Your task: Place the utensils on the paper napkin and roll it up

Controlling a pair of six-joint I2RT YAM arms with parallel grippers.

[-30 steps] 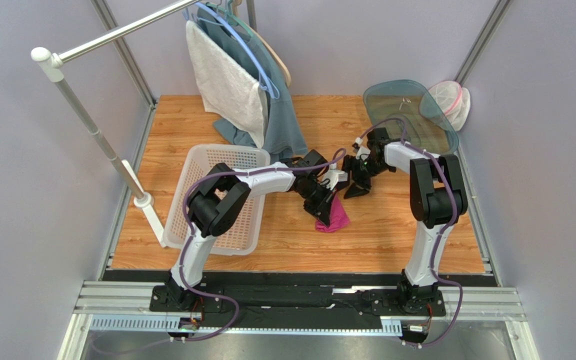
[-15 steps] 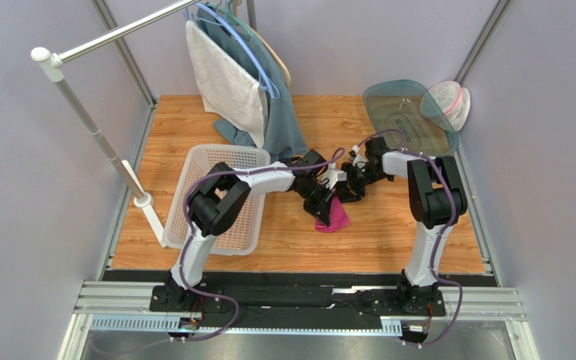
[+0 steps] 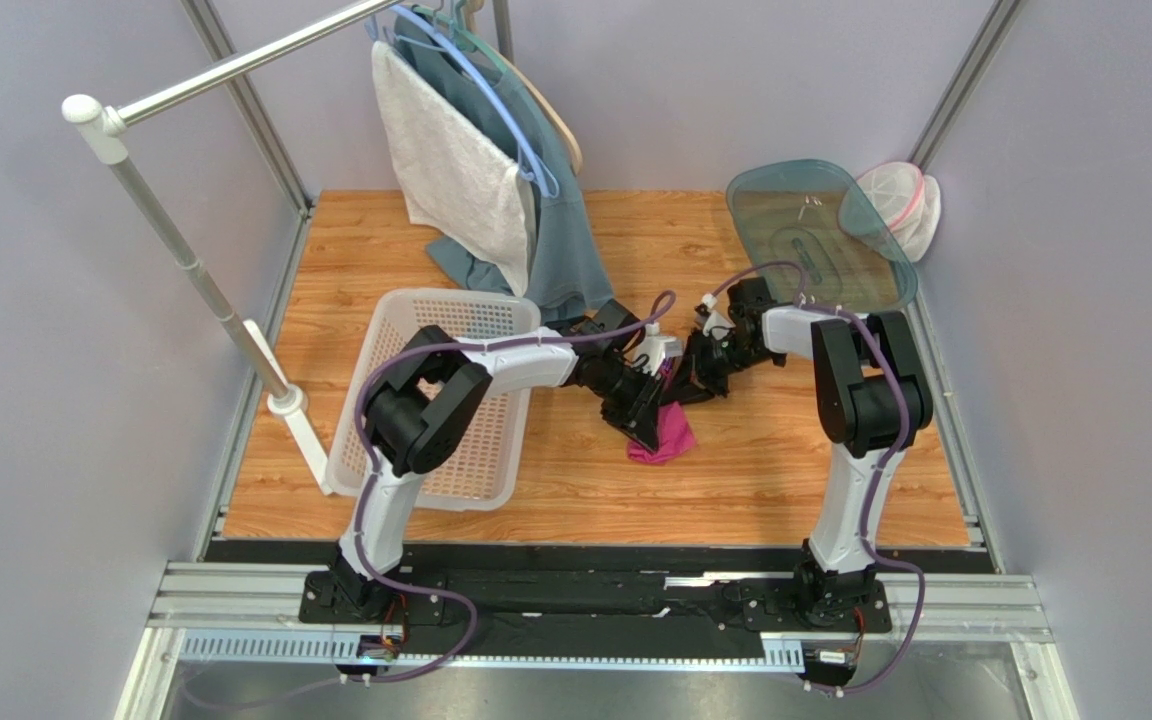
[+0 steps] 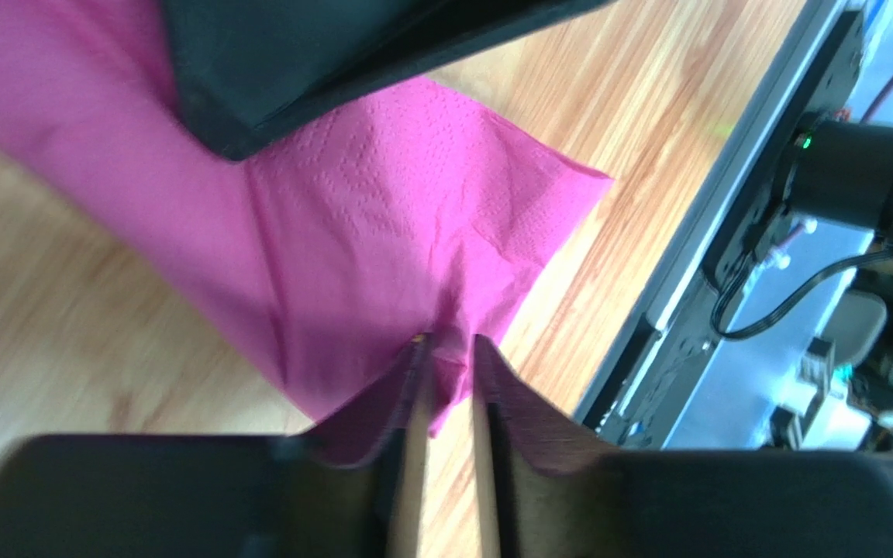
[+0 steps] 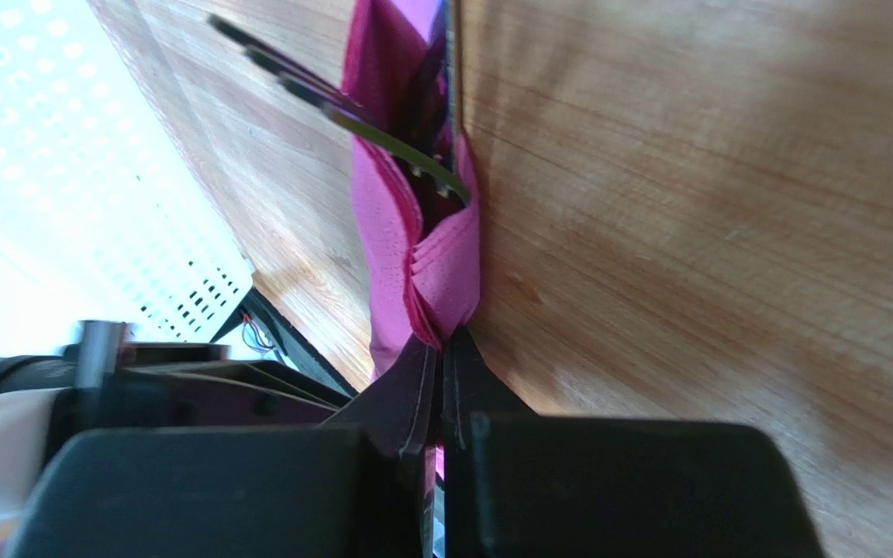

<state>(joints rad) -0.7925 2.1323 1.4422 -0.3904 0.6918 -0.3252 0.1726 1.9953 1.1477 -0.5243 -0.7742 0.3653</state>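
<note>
The white basket [image 3: 455,308] stands on the left of the wooden table [image 3: 778,465]. To its right, the left gripper [image 4: 449,345] reaches over the paper napkin [image 4: 381,221]. Its fingers [image 4: 412,453] stand a narrow gap apart, and a fold of the pink sheet rises loosely between their tips. The napkin lies bunched near the middle of the table, between the two grippers and a little nearer than both.

From the right, the right gripper [image 5: 444,349] is pressed closed on the middle of the napkin, its jaws meeting on the paper. The utensils [image 5: 399,152] lie inside the roll; dark fork tines poke out of one end, toward the basket.

A second ago the right gripper hung parted and to the right, clear of the napkin. It has since moved left and clamped on it. The left gripper, then fully closed, has eased open, and its arm has drawn slightly leftward. The napkin sits almost where it was.
</note>
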